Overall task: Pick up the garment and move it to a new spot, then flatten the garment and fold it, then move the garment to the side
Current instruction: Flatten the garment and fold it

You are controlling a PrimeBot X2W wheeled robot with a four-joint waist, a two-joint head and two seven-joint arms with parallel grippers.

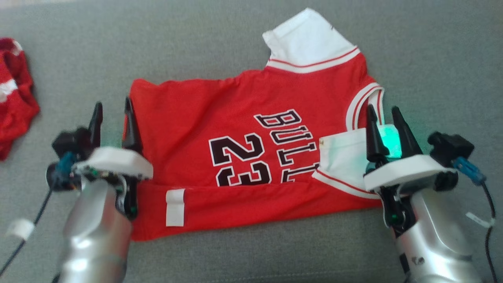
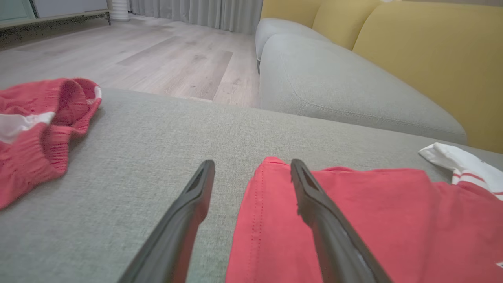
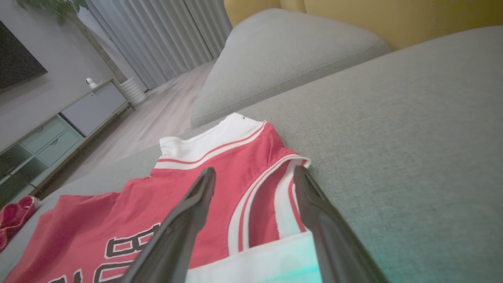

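A grey sofa cushion (image 1: 251, 39) takes up the head view. In the left wrist view, pale wooden floor (image 2: 157, 51) and a yellow backrest (image 2: 432, 51) lie beyond it. The right wrist view has grey curtains (image 3: 157, 35) and a low cabinet (image 3: 59, 129) at its upper left.

The red jersey (image 1: 220, 118) lies spread in the middle of the head view, its black "23" and lettering turned sideways. The lower edge is folded up into a long strip that covers the bottom of the numerals and carries a white label (image 1: 175, 207). One white sleeve (image 1: 306, 39) sticks out at the upper centre. The other white sleeve (image 1: 342, 153) is folded onto the red cloth at centre right.

The left gripper (image 1: 113, 103) is at the lower left with its fingers spread and nothing between them. In its wrist view the left gripper (image 2: 252, 163) has one finger over bare cushion and the other over the jersey (image 2: 373, 220) just inside its edge.

The right gripper (image 1: 382, 108) is at the lower right, also spread and empty. A green glow (image 1: 389, 137) falls on the folded sleeve between its fingers. In its wrist view the right gripper (image 3: 254, 170) frames the striped armhole of the jersey (image 3: 118, 212).

I cannot tell whether either gripper touches the cloth.

A second red garment (image 1: 13, 98) lies crumpled at the far left edge, well apart from the jersey.
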